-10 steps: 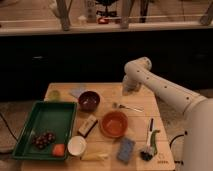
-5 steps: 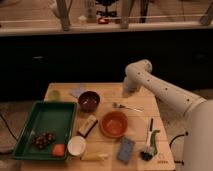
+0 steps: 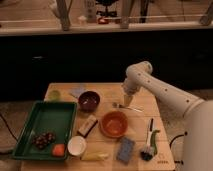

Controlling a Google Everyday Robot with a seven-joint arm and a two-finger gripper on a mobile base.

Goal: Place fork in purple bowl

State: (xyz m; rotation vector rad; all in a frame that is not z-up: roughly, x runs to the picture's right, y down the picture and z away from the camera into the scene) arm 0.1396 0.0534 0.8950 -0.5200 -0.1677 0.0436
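A fork lies flat on the wooden table, right of the middle. The purple bowl stands to its left, dark and empty as far as I can see. My gripper hangs from the white arm and points down, just above and behind the fork's middle.
An orange bowl sits in front of the fork. A green tray with dark grapes is at the left. A small white bowl, a snack bar, a blue sponge and a green-handled brush lie near the front edge.
My gripper has dropped slightly toward the fork. Nothing on the table has moved.
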